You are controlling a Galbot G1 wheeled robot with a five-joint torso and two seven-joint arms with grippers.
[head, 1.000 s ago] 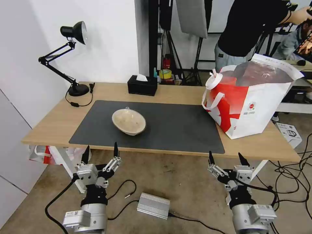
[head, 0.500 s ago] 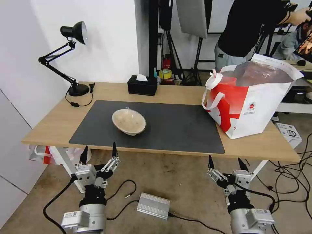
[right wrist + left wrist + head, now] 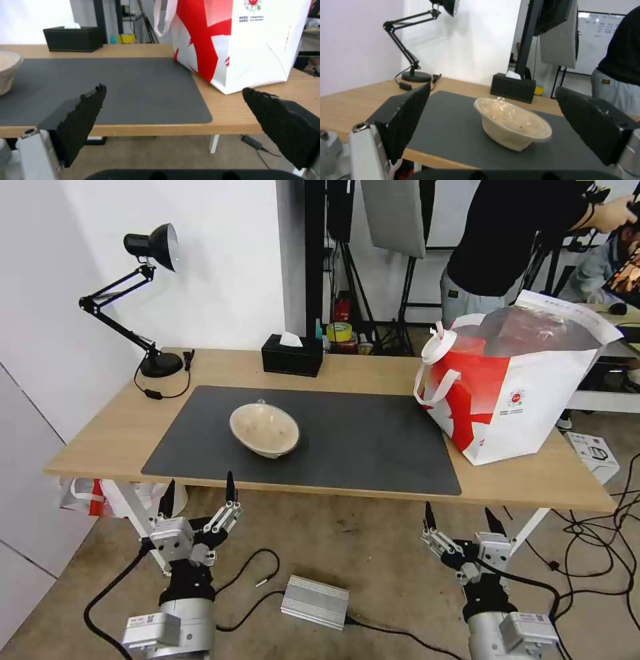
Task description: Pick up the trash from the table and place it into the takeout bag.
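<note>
Head view: a shallow beige soiled bowl [image 3: 265, 429] sits tilted on the large dark grey mat [image 3: 373, 447] at centre left of the frame, on the long light-wood table [image 3: 120, 433], well apart from the boxy red-and-white takeout bag [image 3: 513, 393] standing at the right of the frame over the mat's right edge. The left gripper [image 3: 196, 497] at lower left and the right gripper [image 3: 460, 517] at lower right both hang below the table's near edge, jaws spread wide and empty. A black tissue box [image 3: 292, 355] stands at the table's far edge.
</note>
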